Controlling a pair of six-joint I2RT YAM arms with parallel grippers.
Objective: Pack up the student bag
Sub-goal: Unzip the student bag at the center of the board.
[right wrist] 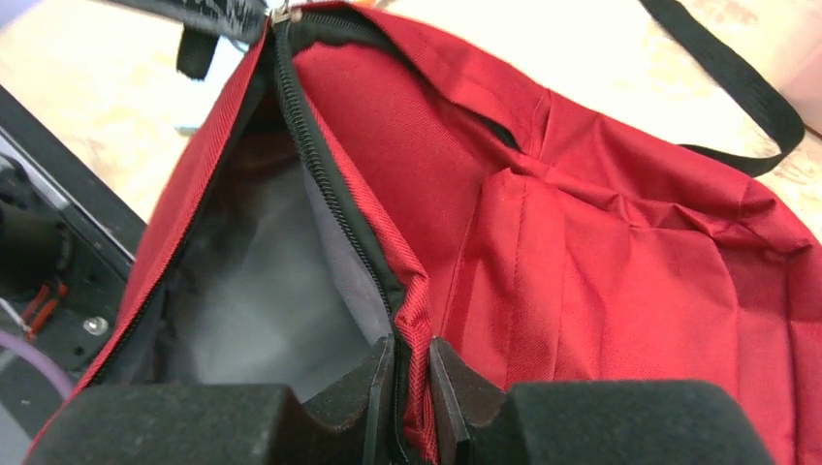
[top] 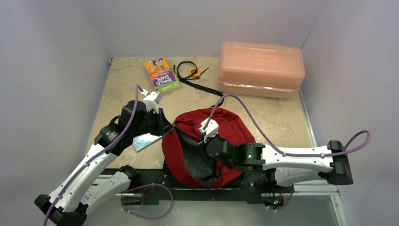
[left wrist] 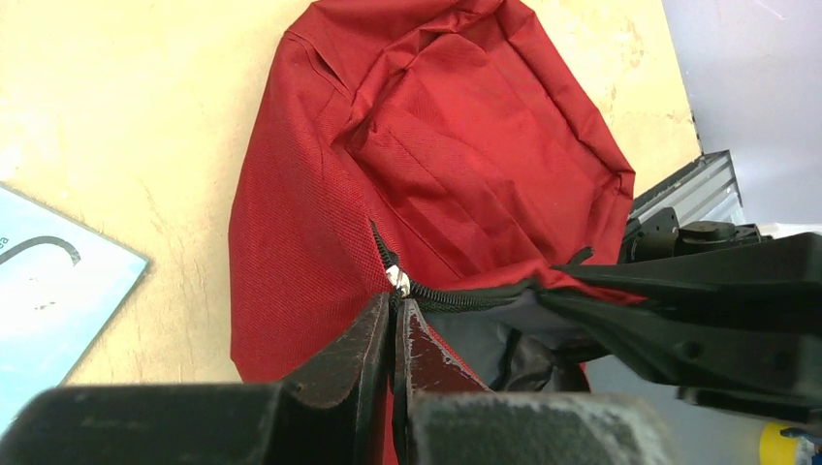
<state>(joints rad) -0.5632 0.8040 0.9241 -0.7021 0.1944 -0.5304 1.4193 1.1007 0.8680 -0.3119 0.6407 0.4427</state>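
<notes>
A: How is the left gripper (left wrist: 395, 308) set?
B: Closed tight on a sliver of cloth at the zip end of the dark red fabric student bag (top: 233, 129). The bag lies at the near middle of the beige stone-look table (top: 122, 80), and a thin pale blue booklet (top: 145, 142) sits just left of it, beside that arm
A: What could go wrong there?
B: So little fabric is caught by the black fingers that a hard tug may slip it free, and the mouth would sag closed
A: And the right gripper (right wrist: 409, 358)?
B: Narrow, nipping the red lip of the opening with its grey lining (right wrist: 252, 291). If the 2 arms pull unevenly, I think the soft bag twists or drags toward the near edge
A: Anything else?
B: Both hands are occupied, so fetching the colourful paperback book (top: 161, 74) at the back means letting 1 side go, and the opening could fold shut
</notes>
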